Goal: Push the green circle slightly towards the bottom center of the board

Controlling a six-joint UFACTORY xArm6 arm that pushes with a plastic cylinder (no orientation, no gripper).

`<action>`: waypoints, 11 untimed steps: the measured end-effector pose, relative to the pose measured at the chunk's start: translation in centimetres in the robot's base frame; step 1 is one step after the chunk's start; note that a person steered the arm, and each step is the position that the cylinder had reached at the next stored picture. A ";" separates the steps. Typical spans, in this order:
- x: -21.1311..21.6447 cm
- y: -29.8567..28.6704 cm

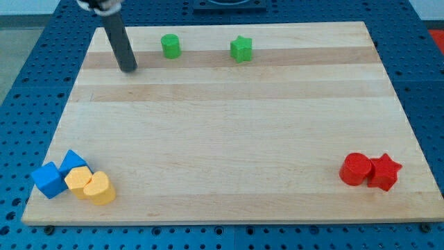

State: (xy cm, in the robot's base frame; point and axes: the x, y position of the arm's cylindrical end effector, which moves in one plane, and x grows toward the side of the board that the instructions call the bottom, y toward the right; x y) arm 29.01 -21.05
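Push not yet begun: green circle untouched near the board's top edge.

On the board point(229, 132), the green circle point(171, 46) sits left of the green star point(241, 48); my tip point(129, 69), a bare rod with no jaws, stands apart at the circle's lower left, not yet above it.

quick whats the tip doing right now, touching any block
My tip: touching nothing, holding nothing; it sits to the view's left of the green circle, slightly lower, with a gap between.
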 end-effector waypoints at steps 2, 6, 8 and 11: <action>-6.4 4.8; 1.5 11.2; 5.5 11.0; 11.0 7.6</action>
